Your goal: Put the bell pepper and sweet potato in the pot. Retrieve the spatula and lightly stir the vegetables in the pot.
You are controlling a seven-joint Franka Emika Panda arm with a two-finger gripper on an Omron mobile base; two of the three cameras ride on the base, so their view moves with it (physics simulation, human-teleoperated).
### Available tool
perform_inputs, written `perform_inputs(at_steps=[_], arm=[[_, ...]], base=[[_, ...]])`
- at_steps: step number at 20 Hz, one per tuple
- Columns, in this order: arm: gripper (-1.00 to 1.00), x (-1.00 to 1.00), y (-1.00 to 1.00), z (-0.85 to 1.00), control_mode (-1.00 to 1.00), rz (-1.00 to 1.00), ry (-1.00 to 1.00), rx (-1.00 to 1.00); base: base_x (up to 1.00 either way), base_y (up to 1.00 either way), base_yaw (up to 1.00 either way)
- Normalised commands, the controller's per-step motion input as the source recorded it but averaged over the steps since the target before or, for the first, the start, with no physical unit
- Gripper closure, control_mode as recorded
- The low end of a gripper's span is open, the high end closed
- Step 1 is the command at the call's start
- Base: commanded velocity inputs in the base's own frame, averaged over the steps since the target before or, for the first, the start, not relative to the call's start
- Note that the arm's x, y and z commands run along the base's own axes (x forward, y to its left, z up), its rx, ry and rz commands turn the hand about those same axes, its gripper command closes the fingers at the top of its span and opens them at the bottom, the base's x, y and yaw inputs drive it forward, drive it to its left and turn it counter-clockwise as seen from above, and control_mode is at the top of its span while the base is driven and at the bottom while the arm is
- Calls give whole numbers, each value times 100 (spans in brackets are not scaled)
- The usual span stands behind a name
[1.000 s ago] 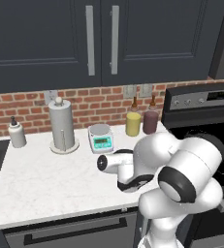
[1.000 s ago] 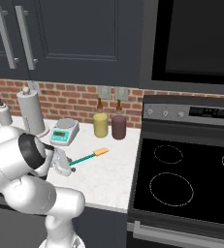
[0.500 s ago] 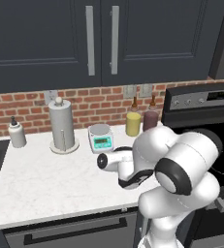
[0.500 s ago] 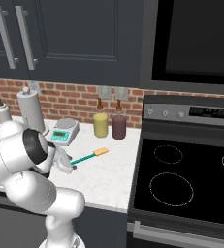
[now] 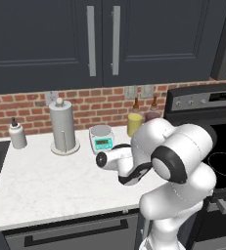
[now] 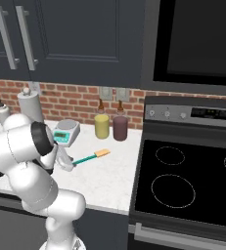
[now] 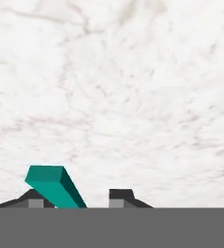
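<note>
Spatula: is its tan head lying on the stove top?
No, the spatula lies on the white marble counter, left of the stove.

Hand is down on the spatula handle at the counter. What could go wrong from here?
1. In the hand view the teal spatula handle sits against one fingertip, off centre in the hand, so it may twist or slip on closing.
2. The grip is at the handle's end, far from the tan head; it could droop when lifted.
3. A swing might hit the yellow canister behind it.
</note>
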Motion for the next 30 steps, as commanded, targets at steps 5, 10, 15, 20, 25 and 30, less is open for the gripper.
perform_inputs(at_steps=[5, 10, 15, 20, 25, 30], arm=[[100, -1, 0, -49, -100, 0, 0, 0], [100, -2, 0, -38, -100, 0, 0, 0], [100, -3, 0, 1, -100, 0, 0, 2], [100, -27, 0, 78, -100, 0, 0, 17], [100, -62, 0, 100, -100, -3, 0, 31], [100, -62, 0, 100, -100, -10, 1, 41]], base=[[0, 0, 0], [0, 0, 0], [0, 0, 0], [0, 0, 0], [0, 0, 0], [0, 0, 0]])
